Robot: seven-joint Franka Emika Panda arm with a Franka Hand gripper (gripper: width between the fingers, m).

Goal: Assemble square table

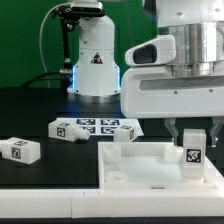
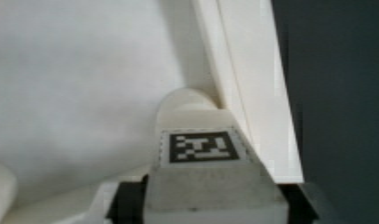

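1 leg [image 1: 193, 157] upright, long axis vertical | inside table top [image 1: 140, 166] rim, exterior view's right | gripper [image 1: 193, 143] pinching leg

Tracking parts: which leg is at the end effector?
The upright leg over the square top, exterior view's right; the other three legs lie at that view's left and middle.

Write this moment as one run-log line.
gripper: shut on upright leg | leg: at table top corner, exterior view's right | other three legs: loose, exterior view's left and middle
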